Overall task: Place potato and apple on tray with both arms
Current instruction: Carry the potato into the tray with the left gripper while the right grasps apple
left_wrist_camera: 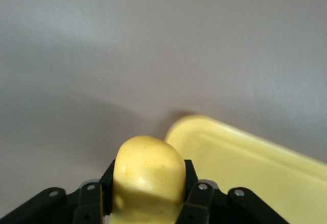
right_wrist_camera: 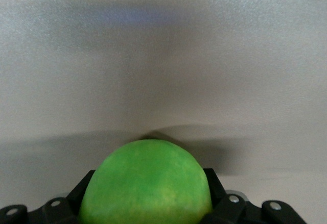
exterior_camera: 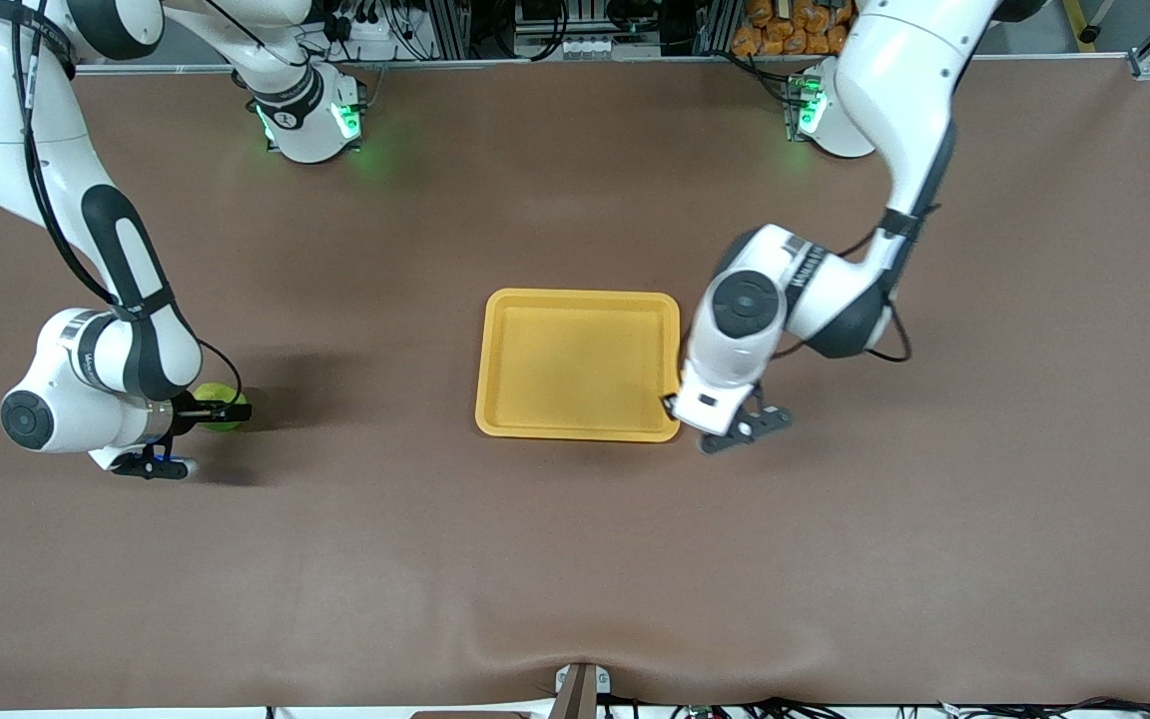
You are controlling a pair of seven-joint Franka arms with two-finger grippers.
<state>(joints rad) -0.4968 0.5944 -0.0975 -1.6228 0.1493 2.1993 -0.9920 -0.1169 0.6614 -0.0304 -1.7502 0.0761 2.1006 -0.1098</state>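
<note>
Yellow-orange tray [exterior_camera: 581,364] at frame centre, bright green apple [right_wrist_camera: 146,183] at frame left, speckled yellow potato [left_wrist_camera: 148,175], plain brown table [exterior_camera: 575,559], white arms [exterior_camera: 894,90] with black bands, green-lit bases [exterior_camera: 310,125] at top.

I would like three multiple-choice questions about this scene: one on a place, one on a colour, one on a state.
1. Where is the apple?
A. on the tray
B. toward the right arm's end of the table
C. beside the left arm's base

2. What colour is the tray?
A. yellow-orange
B. blue
C. white

3. What does the left gripper hold?
A. nothing
B. the apple
C. the potato

Answers: 1 B, the right gripper grips it there, away from the tray; 2 A, seen in the front view; 3 C, the gripper is shut on the yellow lump.
</note>
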